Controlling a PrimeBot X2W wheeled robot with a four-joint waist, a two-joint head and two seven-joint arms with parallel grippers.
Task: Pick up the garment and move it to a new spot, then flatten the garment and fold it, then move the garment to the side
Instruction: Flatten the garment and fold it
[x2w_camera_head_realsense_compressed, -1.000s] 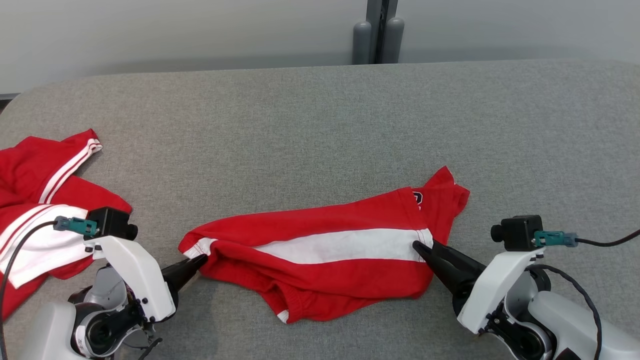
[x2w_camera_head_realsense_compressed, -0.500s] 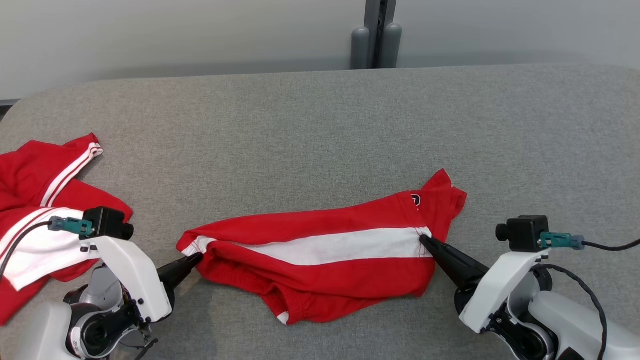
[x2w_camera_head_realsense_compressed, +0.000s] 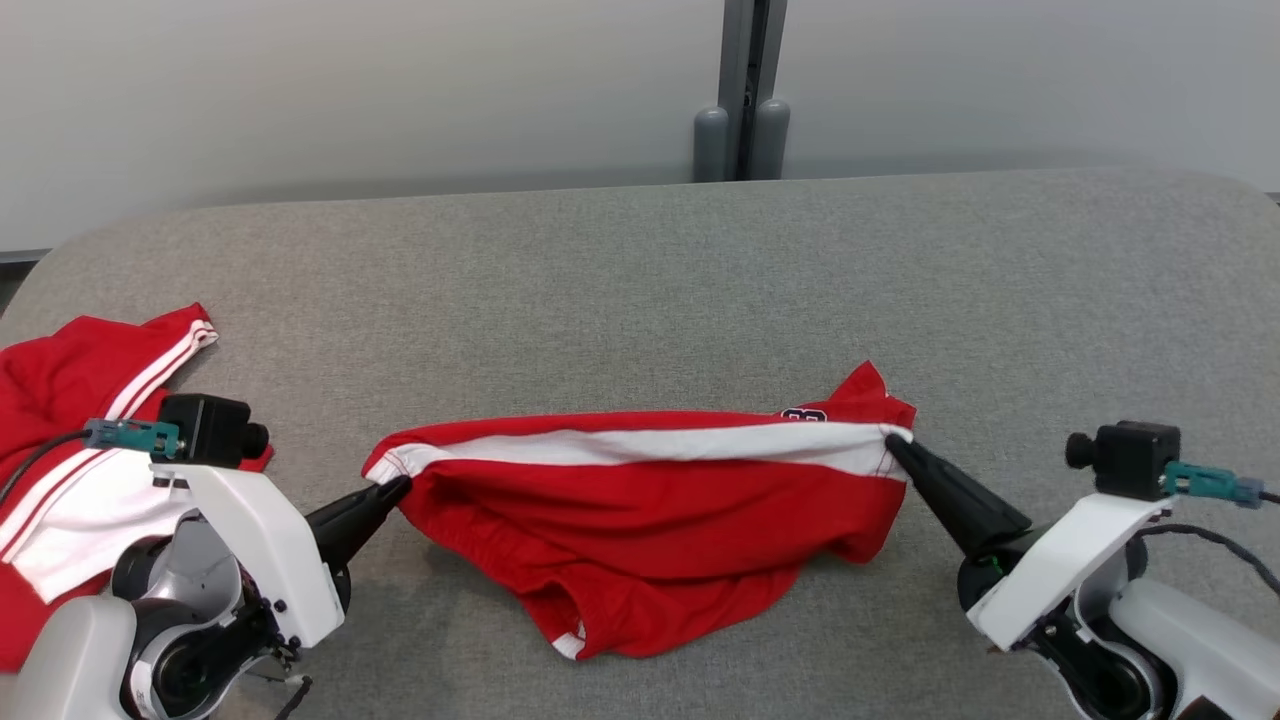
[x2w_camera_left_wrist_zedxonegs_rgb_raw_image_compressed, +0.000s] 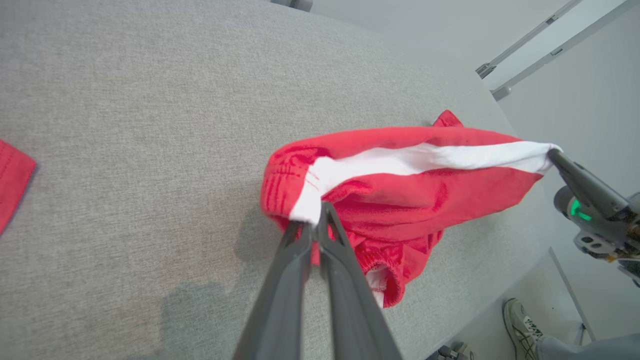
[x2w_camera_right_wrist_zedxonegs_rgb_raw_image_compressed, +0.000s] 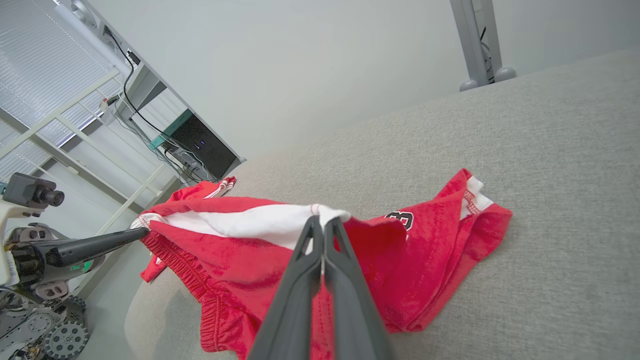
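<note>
Holding the red shorts (x2w_camera_head_realsense_compressed: 650, 500) stretched by both ends of the white stripe (x2w_camera_head_realsense_compressed: 640, 447) over the front middle of the grey table (x2w_camera_head_realsense_compressed: 640, 250), loose lower folds sagging onto it, probably for carrying them spread rather than bunched. Pinching with the left gripper (x2w_camera_head_realsense_compressed: 398, 487) and right gripper (x2w_camera_head_realsense_compressed: 893, 443), jaws pressed together on opposite stripe ends, pulling apart for a straight top edge. Leaving the other red garment (x2w_camera_head_realsense_compressed: 60, 400) lying at the table's left end, well apart.

The right gripper (x2w_camera_right_wrist_zedxonegs_rgb_raw_image_compressed: 322, 223) has its fingers pressed together on the white band at the top edge of the garment (x2w_camera_right_wrist_zedxonegs_rgb_raw_image_compressed: 250, 270). At the garment's far end the left gripper (x2w_camera_right_wrist_zedxonegs_rgb_raw_image_compressed: 142, 230) pinches the same band, which is raised between them. The red cloth below sags onto the table (x2w_camera_right_wrist_zedxonegs_rgb_raw_image_compressed: 550, 175). Beyond the garment lies another red piece (x2w_camera_right_wrist_zedxonegs_rgb_raw_image_compressed: 212, 187).
</note>
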